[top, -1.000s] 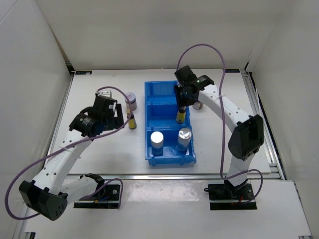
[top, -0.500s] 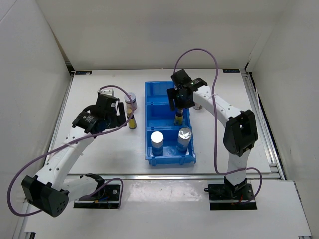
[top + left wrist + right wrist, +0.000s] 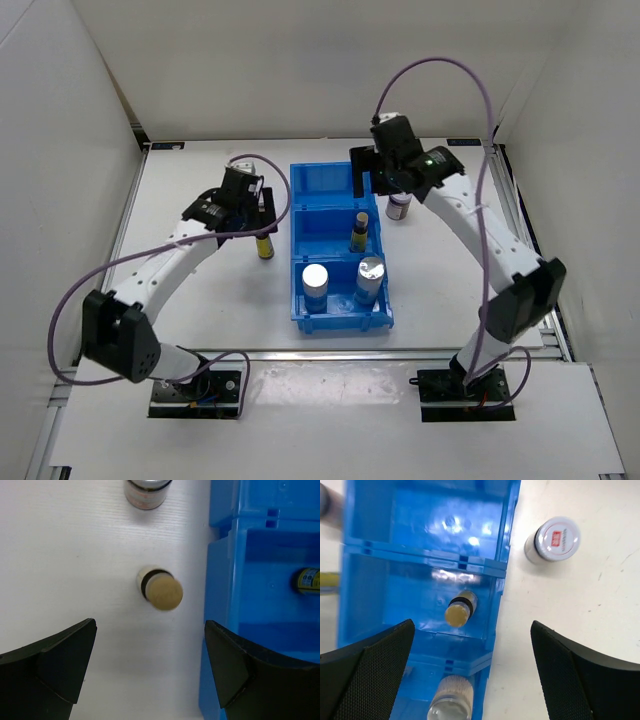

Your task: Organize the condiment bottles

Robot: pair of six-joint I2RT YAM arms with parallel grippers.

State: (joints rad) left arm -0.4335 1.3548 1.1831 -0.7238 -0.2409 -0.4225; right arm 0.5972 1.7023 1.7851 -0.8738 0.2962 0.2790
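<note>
Condiment bottles number six: two silver-topped cylinders [image 3: 315,283] in the blue bin's [image 3: 322,188] 6 o'clock compartment, one slim bottle [image 3: 358,232] in the middle compartment, its twin [image 3: 161,590] on the table at the bin's 9 o'clock, one jar [image 3: 147,490] at 10 o'clock and another jar [image 3: 554,540] at 2. Left gripper [image 3: 150,625] hovers over the twin with jaws wide and empty; the next move is probably to descend and close on it. Right gripper [image 3: 472,625] hangs spread and empty.

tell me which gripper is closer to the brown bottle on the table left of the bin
Left. The left gripper hangs right above that bottle, open jaws to either side of it. The right gripper is across the bin, above its right edge.
</note>
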